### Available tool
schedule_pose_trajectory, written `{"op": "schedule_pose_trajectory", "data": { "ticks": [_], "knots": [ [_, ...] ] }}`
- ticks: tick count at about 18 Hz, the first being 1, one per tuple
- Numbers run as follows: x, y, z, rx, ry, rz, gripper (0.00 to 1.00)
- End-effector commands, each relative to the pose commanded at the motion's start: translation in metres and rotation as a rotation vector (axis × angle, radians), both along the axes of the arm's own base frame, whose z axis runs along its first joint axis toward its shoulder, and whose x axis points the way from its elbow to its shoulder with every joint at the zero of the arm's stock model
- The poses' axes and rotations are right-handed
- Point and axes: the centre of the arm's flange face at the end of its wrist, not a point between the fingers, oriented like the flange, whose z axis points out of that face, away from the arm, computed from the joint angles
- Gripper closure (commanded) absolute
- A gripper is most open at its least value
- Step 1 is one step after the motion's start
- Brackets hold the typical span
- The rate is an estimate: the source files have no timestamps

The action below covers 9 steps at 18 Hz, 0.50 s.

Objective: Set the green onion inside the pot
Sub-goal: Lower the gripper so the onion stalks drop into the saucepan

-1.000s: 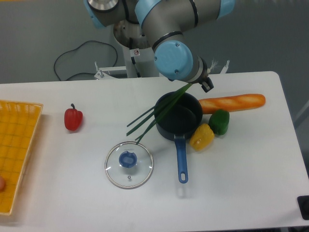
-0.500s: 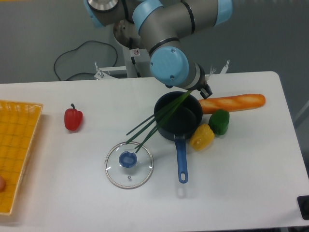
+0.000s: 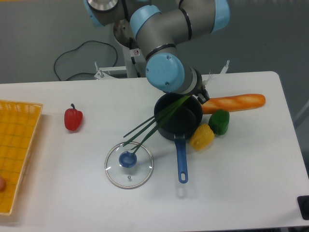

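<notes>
The green onion [image 3: 153, 123] is a bunch of thin green stalks slanting from the gripper down and left, across the pot's rim, with its tips over the glass lid. The pot [image 3: 181, 118] is a dark round saucepan with a blue handle [image 3: 181, 159] pointing toward the front edge. My gripper [image 3: 194, 94] hangs over the pot's far rim, mostly hidden behind the blue wrist joint, and is shut on the onion's upper end.
A glass lid with a blue knob [image 3: 129, 164] lies front-left of the pot. A baguette [image 3: 233, 102], a green pepper [image 3: 219, 122] and a yellow pepper [image 3: 201, 137] crowd the pot's right side. A red pepper [image 3: 73, 119] and a yellow basket [image 3: 17, 145] are at the left.
The arm has moved a little toward the front with the onion. The stalks have swung down, and their tips have come over the lid.
</notes>
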Motion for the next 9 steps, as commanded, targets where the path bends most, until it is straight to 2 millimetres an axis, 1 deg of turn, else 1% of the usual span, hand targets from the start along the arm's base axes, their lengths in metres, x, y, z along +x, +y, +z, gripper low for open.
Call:
{"op": "schedule_pose_trajectory", "data": {
  "ticks": [3, 9],
  "knots": [
    [-0.0027, 0.0024, -0.0046, 0.006, 0.003, -0.002, 0.79],
    [-0.0046, 0.0014, -0.0016, 0.016, 0.007, 0.012, 0.79]
  ]
}}
